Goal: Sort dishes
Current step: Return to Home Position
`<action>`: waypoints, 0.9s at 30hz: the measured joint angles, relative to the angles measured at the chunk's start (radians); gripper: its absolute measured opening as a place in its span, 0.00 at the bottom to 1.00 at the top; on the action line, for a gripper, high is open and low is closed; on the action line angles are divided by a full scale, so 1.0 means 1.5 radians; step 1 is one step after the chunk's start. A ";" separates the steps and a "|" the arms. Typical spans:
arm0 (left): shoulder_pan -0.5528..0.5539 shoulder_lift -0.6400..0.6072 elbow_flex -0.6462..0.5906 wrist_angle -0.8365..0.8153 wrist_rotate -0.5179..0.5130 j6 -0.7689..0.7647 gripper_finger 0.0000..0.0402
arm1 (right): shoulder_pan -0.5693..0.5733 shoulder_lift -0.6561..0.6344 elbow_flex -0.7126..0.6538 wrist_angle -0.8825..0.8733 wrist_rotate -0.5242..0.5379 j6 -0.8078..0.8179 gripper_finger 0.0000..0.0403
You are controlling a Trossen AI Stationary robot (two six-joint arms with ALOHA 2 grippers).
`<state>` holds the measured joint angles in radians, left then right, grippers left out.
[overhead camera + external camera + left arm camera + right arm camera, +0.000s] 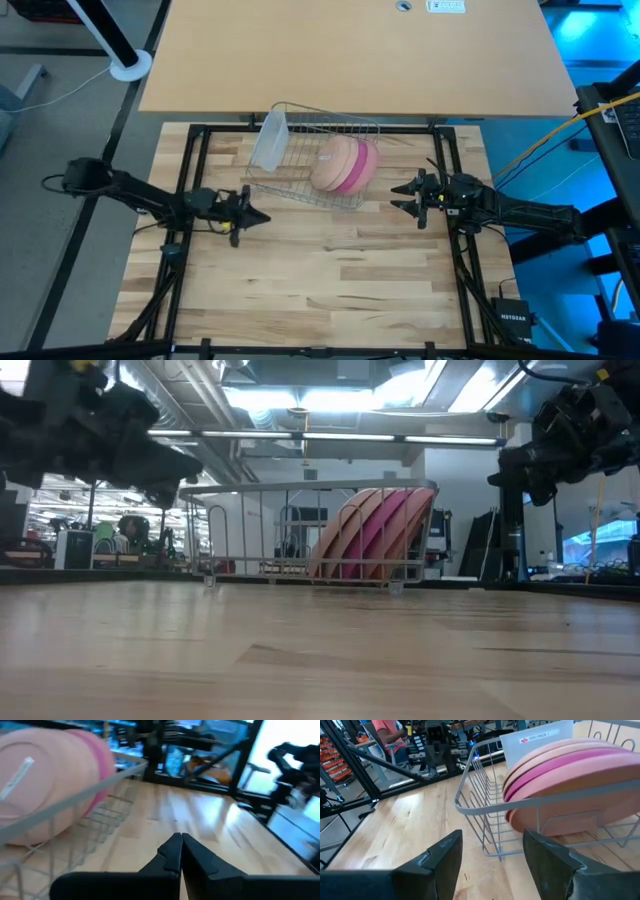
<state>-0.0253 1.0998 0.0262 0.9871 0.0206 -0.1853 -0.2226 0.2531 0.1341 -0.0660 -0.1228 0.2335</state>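
Beside the rack (300, 150), left claw (264, 217) closed, right claw (396, 197) spread

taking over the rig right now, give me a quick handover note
Left gripper: shut, empty, raised over the table left of the wire rack.
Right gripper: open, empty, raised to the rack's right.
Plates: pale peach plates, magenta plate and tan-brown plate stand on edge together in the rack; a white sign is at its left end.
Done: all the plates racked.
Left: probably only bringing both arms home.
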 joint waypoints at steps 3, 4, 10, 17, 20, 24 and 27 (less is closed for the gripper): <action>-0.013 -0.043 -0.011 -0.045 0.001 0.031 0.00 | 0.000 0.000 0.000 -0.009 0.000 0.000 0.53; -0.015 -0.053 -0.011 -0.064 -0.001 0.044 0.00 | 0.000 0.000 0.000 -0.014 0.001 0.000 0.53; -0.017 -0.072 -0.011 -0.092 -0.005 0.094 0.00 | 0.000 0.000 0.000 -0.048 0.023 -0.001 0.53; 0.009 -0.079 -0.011 -0.093 -0.072 0.102 0.00 | 0.000 0.000 0.000 -0.113 0.092 -0.002 0.53; 0.026 -0.079 -0.011 -0.092 -0.104 0.044 0.00 | 0.000 0.000 0.000 -0.132 0.093 -0.002 0.53; 0.038 -0.079 -0.011 -0.089 -0.119 -0.065 0.00 | 0.000 0.000 0.000 -0.152 0.067 -0.001 0.53; 0.039 -0.079 -0.011 -0.089 -0.126 -0.147 0.00 | 0.000 0.000 0.000 -0.179 0.055 -0.001 0.53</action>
<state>0.0330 0.9817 0.0093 0.8531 -0.1681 -0.4061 -0.2226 0.2531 0.1345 -0.3345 -0.0400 0.2318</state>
